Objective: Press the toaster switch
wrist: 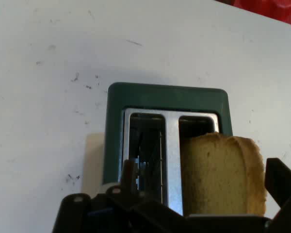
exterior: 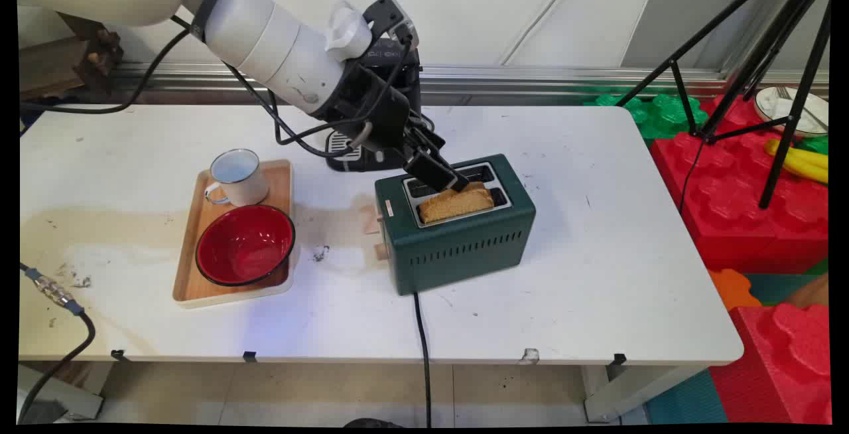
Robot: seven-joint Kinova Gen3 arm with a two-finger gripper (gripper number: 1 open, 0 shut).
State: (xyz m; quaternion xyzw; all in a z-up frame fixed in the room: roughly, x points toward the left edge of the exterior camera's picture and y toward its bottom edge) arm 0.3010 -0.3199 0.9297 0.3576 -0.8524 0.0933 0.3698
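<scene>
The black gripper [exterior: 457, 185] is tilted down over the top of the green toaster [exterior: 457, 235], its 2 fingers open around the upper edge of a slice of toast [exterior: 457, 202]. In the hand view the gripper [wrist: 203, 213] has one finger low on the left of the slice and the other finger [wrist: 281, 182] at its right edge, with the toast [wrist: 218, 174] between them. The slice stands partly raised out of the toaster's [wrist: 167, 97] near slot, the one closer to the table's front edge, while the far slot beside it shows only its dark opening. The toaster sits near the middle of the white table [exterior: 597, 288], with a black cord [exterior: 421, 334] running from its front base over the near edge. Well to its left lies a wooden tray [exterior: 189, 268] carrying a red bowl [exterior: 245, 245] at the front and a white enamel mug [exterior: 237, 177] behind it. Behind the arm, a black appliance [exterior: 348, 155] stands on the table, largely hidden. A black tripod [exterior: 763, 56] rises at the right over red foam blocks [exterior: 729, 208].
</scene>
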